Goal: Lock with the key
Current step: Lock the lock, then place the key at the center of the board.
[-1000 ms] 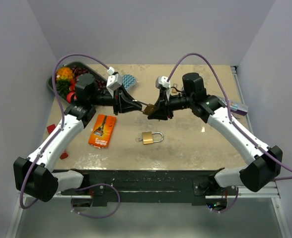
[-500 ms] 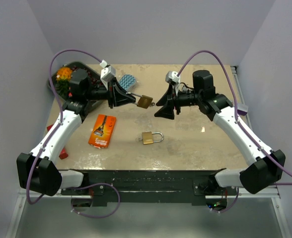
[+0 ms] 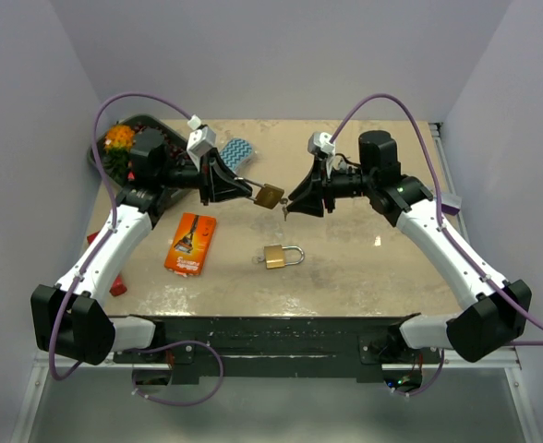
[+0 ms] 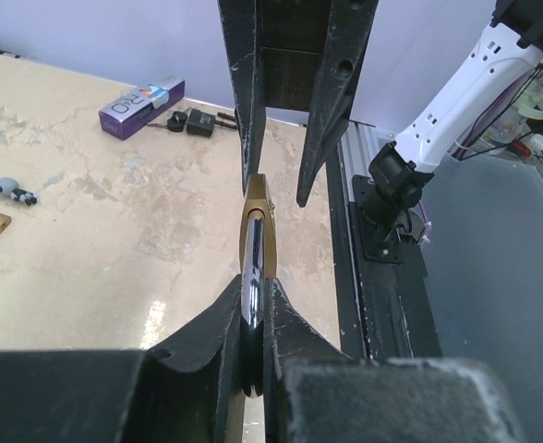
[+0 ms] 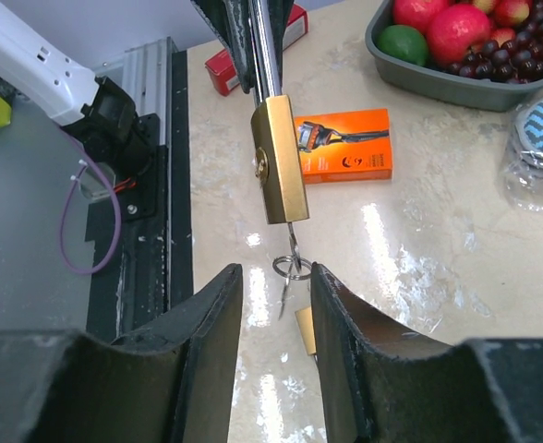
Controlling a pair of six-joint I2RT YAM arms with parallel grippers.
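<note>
Held in mid-air over the desk [image 3: 364,263], a brass padlock [image 3: 270,196] is pinched by its shackle in the left fingers [image 4: 223,343], its long axis aimed at the right fingers [image 5: 207,355], spread either side of the protruding key [image 5: 291,257].

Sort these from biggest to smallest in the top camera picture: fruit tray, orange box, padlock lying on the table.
1. fruit tray, partly hidden by the left arm
2. orange box
3. padlock on the table
</note>
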